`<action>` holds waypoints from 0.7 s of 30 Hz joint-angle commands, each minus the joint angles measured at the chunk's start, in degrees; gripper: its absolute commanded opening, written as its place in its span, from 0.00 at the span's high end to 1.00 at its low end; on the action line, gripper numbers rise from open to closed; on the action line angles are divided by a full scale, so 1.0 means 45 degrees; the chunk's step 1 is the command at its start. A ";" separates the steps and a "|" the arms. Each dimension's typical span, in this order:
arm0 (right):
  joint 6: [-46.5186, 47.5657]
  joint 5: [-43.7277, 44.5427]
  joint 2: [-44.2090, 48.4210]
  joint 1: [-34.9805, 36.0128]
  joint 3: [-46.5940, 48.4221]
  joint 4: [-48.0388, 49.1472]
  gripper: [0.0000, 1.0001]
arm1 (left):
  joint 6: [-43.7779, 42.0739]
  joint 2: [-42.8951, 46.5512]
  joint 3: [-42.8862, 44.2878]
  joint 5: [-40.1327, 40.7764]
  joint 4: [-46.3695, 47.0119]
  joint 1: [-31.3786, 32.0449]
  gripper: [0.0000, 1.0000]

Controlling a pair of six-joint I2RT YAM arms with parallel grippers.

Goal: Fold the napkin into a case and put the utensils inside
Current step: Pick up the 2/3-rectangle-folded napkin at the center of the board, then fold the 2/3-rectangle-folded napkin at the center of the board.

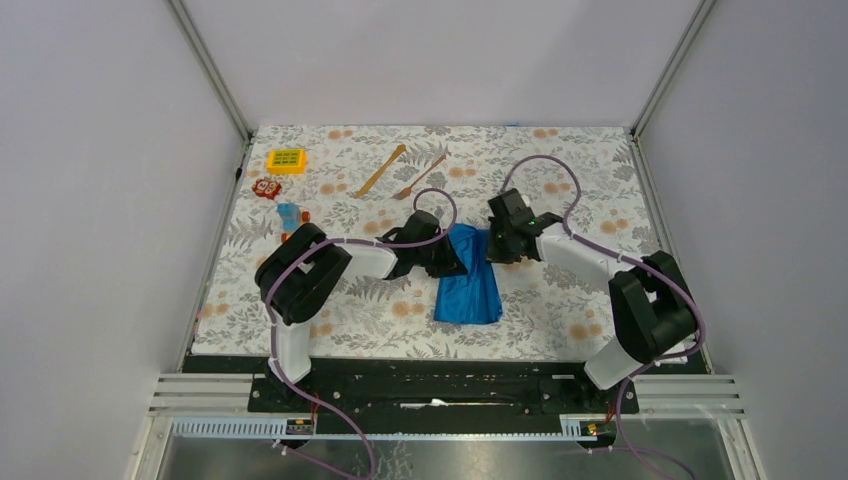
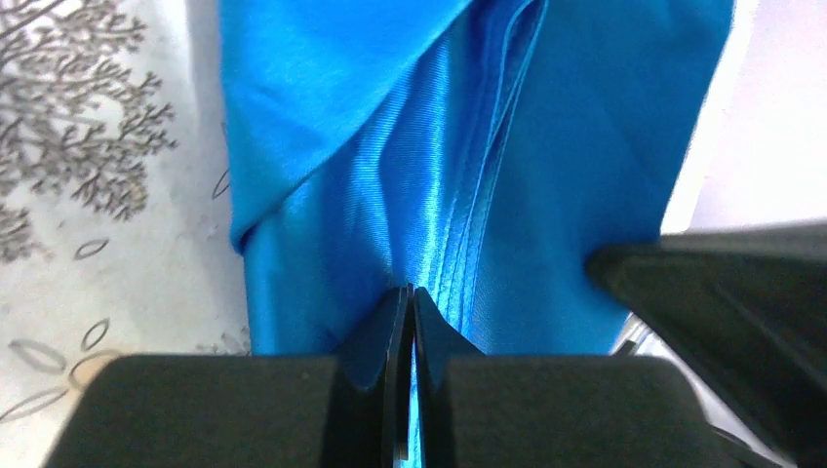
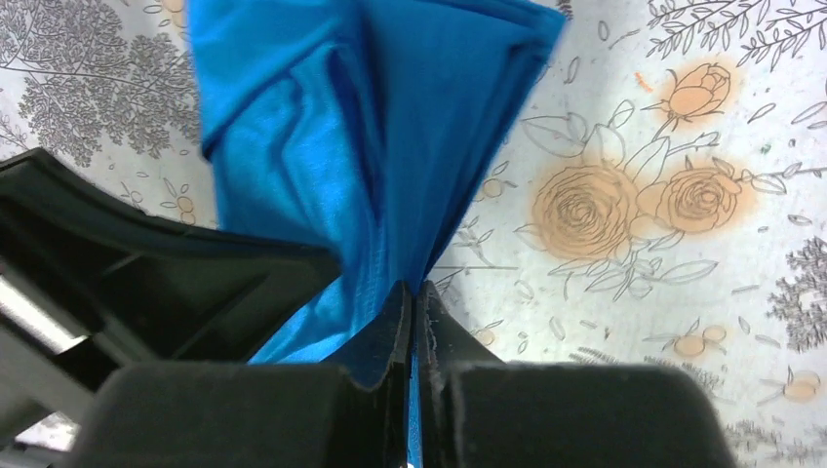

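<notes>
The royal-blue napkin point(image 1: 467, 290) lies mid-table as a folded, rumpled strip, its far end lifted between the two arms. My left gripper point(image 1: 455, 257) is shut on the napkin's point(image 2: 410, 156) middle, a sliver of blue pinched between its pads. My right gripper point(image 1: 497, 247) is shut on the napkin point(image 3: 390, 127) at its far right edge. The jaws of both stand pressed together on cloth. The utensils, a wooden knife-like stick point(image 1: 381, 170) and a wooden fork point(image 1: 420, 177), lie side by side on the table behind the arms, apart from the cloth.
A yellow toy point(image 1: 286, 160), a red toy point(image 1: 266, 187) and a blue-orange toy point(image 1: 290, 215) sit at the far left of the floral tablecloth point(image 1: 560, 310). White walls enclose the table on three sides.
</notes>
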State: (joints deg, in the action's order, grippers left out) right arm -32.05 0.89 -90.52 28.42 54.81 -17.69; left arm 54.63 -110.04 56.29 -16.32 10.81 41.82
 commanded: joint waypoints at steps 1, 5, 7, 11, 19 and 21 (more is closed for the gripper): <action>-0.1008 0.3581 -0.0498 0.1818 0.1897 -0.2407 1.00 | 0.0457 -0.0849 -0.0271 -0.0116 0.1405 -0.0091 0.94; -0.1966 0.5220 -0.1577 0.3060 0.3192 -0.3487 1.00 | 0.0585 -0.0898 -0.0711 -0.0421 0.1981 -0.0209 0.95; -0.2484 0.5700 -0.2305 0.3494 0.4093 -0.4059 1.00 | 0.0616 -0.0852 -0.0830 -0.0620 0.2225 -0.0231 0.95; -0.3001 0.5781 -0.3269 0.3702 0.4946 -0.4507 1.00 | 0.0487 -0.0428 -0.1069 -0.1149 0.2455 -0.0288 0.94; -0.3395 0.5606 -0.3681 0.3691 0.5355 -0.4133 1.00 | 0.0171 0.1304 -0.1827 -0.2752 0.2536 -0.0822 0.73; -0.3457 0.5545 -0.3892 0.3697 0.5560 -0.4176 1.00 | 0.0232 0.1817 -0.2146 -0.3136 0.2622 -0.1005 0.64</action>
State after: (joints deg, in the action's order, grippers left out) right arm -45.01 23.35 -106.41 44.95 76.12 -35.53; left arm 56.90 -107.77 48.62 -25.47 21.58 38.92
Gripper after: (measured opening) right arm 0.021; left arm 0.295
